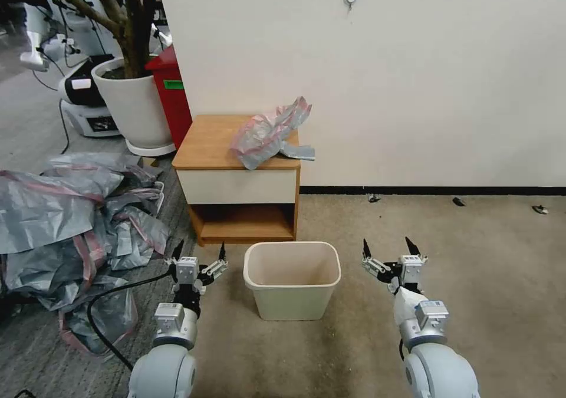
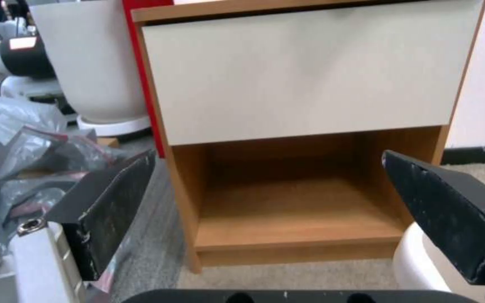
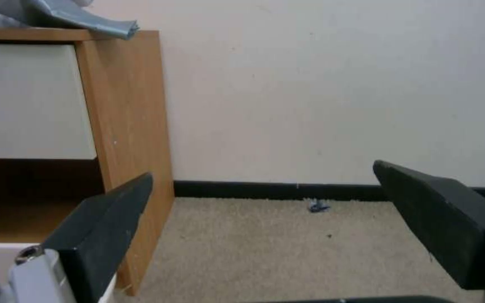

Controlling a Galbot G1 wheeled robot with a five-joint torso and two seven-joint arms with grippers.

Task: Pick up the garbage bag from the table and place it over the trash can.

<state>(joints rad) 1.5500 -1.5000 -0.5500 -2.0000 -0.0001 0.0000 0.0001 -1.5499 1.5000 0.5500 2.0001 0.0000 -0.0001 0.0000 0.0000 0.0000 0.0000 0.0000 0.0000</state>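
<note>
The garbage bag (image 1: 268, 134), crumpled grey plastic with a pinkish rim, lies on the right part of the table (image 1: 206, 144), one flap hanging over the right edge (image 3: 80, 19). The cream trash can (image 1: 292, 279) stands on the carpet in front of the table. My left gripper (image 1: 200, 252) hovers to the left of the can, open and holding nothing. My right gripper (image 1: 388, 248) hovers to the right of the can, open as well. In the left wrist view the table's drawer front (image 2: 304, 71) and shelf fill the middle, with the can's rim (image 2: 417, 256) beside one finger.
A big heap of grey bags (image 1: 71, 221) covers the floor at the left, with a black cable running over it. A white plant pot (image 1: 132, 106) and a red bin (image 1: 171, 94) stand behind the table's left side. The wall rises right behind the table. Open carpet lies to the right.
</note>
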